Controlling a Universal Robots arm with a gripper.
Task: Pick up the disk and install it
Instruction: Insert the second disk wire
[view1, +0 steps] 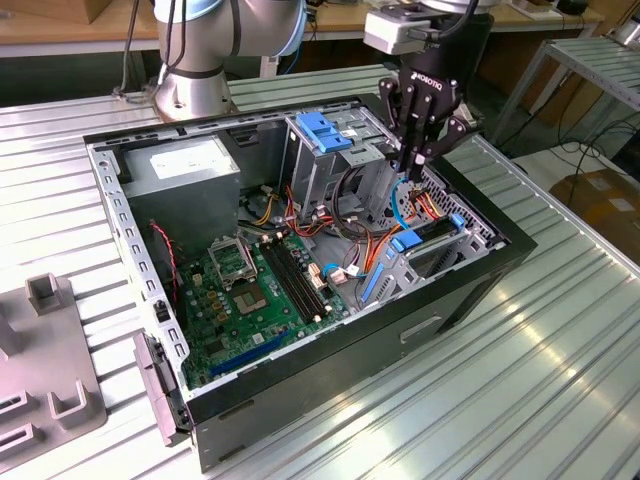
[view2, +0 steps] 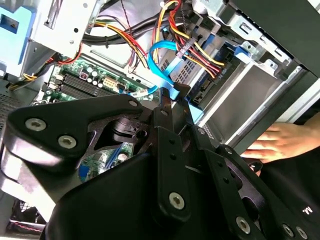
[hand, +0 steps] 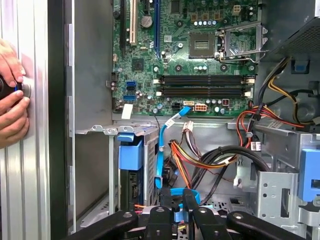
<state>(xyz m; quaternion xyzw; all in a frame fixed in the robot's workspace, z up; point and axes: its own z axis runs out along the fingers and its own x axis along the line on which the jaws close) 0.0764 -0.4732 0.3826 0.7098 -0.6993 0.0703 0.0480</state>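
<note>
Your gripper (view1: 416, 172) hangs inside the open computer case (view1: 130, 215), toward 2 o'clock of it in the exterior view. Its fingers (view2: 165, 107) are drawn close together, with the end of the blue data cable (view2: 161, 52) pinched at their tips.

The disk (view1: 430, 231) is not in the gripper. It sits just below, at 5 o'clock from the fingertips, in the drive bay (view1: 440, 262) by the case's front wall. It lies flat-edged in its light-blue bracket, and its long axis runs from 8 o'clock to 2 o'clock in the exterior view. In the first wrist view you see that bracket (hand: 131, 155) end-on inside the bay's metal frame.

The case also holds:
- the metal cage (view1: 322, 165) with its blue handle (view1: 325, 130), at 9 o'clock from the gripper
- a bundle of red, orange and yellow wires (view1: 355, 245)
- the green motherboard (view1: 255, 290) on the floor
- the grey power supply box (view1: 180, 165) at 10 o'clock

A person's hand (view2: 277, 142) rests outside the case wall.
</note>
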